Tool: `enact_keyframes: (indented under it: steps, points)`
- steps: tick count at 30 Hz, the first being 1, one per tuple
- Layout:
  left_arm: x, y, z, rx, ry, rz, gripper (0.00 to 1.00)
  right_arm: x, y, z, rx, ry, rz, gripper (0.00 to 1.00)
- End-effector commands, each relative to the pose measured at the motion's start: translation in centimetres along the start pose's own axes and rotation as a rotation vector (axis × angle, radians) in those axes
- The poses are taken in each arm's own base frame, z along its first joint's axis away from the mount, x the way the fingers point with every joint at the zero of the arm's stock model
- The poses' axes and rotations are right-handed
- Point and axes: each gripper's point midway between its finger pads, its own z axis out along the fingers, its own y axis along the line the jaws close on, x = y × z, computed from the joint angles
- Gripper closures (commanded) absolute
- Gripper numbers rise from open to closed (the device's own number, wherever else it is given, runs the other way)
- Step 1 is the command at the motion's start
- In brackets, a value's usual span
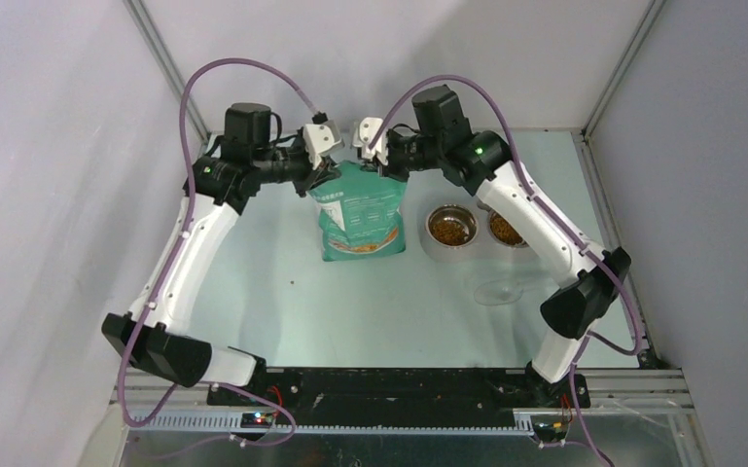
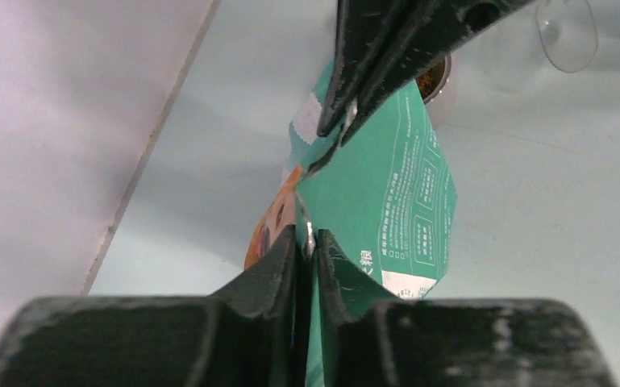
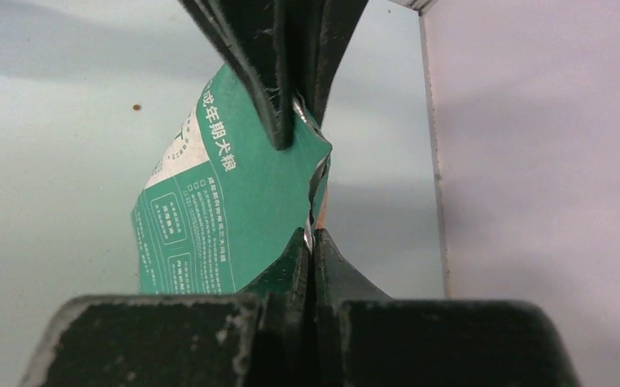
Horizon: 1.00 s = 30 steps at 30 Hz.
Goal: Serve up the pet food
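Note:
The teal-green bag (image 1: pixel 360 209) stands upright at mid-table. My left gripper (image 1: pixel 323 175) is shut on the left end of its top edge. My right gripper (image 1: pixel 375 165) is shut on the right end. In the left wrist view my left gripper (image 2: pixel 308 239) pinches the bag (image 2: pixel 387 201), with the right gripper (image 2: pixel 336 129) clamped further along. In the right wrist view my right gripper (image 3: pixel 310 239) pinches the bag (image 3: pixel 226 210). Brown pet food (image 1: pixel 450 227) fills the nearer steel bowl (image 1: pixel 428 238), and more pet food (image 1: pixel 504 230) lies in the second bowl.
The two steel bowls stand side by side right of the bag, and one bowl (image 2: pixel 443 81) shows in the left wrist view. A clear plastic scoop (image 1: pixel 499 290) lies in front of them. One loose pellet (image 3: pixel 136 106) lies on the table. Walls close in left, right and behind.

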Motion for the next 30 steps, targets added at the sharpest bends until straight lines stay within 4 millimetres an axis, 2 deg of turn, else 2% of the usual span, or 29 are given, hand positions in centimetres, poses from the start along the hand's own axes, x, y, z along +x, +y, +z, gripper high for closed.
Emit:
enact_keyframes:
  steps: [1,2,4,5,9,10,13,22,24,26,27,28,29,30]
  points:
    - [-2.4,0.5,-0.8,-0.051,-0.059,0.114,0.87,-2.4,-1.6,-1.5,0.097,-0.055,-0.114,1.00]
    - [-2.1,0.6,-0.8,-0.059,-0.042,0.121,0.95,-2.4,-1.6,-1.7,0.101,-0.055,-0.129,1.00]
    - [-1.6,0.9,-1.0,-0.095,-0.022,0.154,0.99,-2.4,-1.5,-2.1,0.117,-0.057,-0.169,1.00]
    - [-2.1,1.4,-1.4,-0.127,-0.038,0.187,1.00,-1.6,-1.5,-1.7,0.133,-0.048,-0.183,1.00]
    - [-1.9,1.8,-1.6,-0.170,-0.037,0.221,1.00,-1.9,-1.7,-2.4,0.224,-0.083,-0.250,1.00]
    - [-2.0,1.7,-1.7,-0.163,-0.040,0.220,1.00,-2.0,-1.7,-2.2,0.228,-0.093,-0.246,0.92]
    - [-2.4,1.4,-1.6,-0.152,-0.059,0.209,1.00,-2.1,-1.1,-1.4,0.194,-0.092,-0.240,0.80]
    - [-4.2,1.8,-1.9,-0.216,-0.133,0.217,1.00,-2.5,-1.1,0.5,0.186,-0.129,-0.204,0.72]
    - [-4.2,1.7,-1.8,-0.223,-0.140,0.222,1.00,-2.8,-1.0,0.7,0.177,-0.141,-0.193,0.74]
    - [-4.2,1.6,-1.7,-0.221,-0.143,0.225,0.99,-2.7,-0.8,1.0,0.163,-0.139,-0.180,0.80]
    - [-4.0,1.5,-1.6,-0.220,-0.142,0.226,0.96,-2.7,-0.7,1.0,0.155,-0.137,-0.175,0.88]
    - [-4.0,1.4,-1.4,-0.217,-0.143,0.231,0.88,-2.7,-0.7,1.1,0.151,-0.135,-0.171,0.92]
    - [-3.9,1.2,-1.3,-0.214,-0.142,0.232,0.85,-2.6,-0.6,1.0,0.144,-0.131,-0.166,0.98]
    - [-3.9,1.1,-1.1,-0.210,-0.143,0.238,0.80,-2.6,-0.6,1.1,0.145,-0.129,-0.162,1.00]
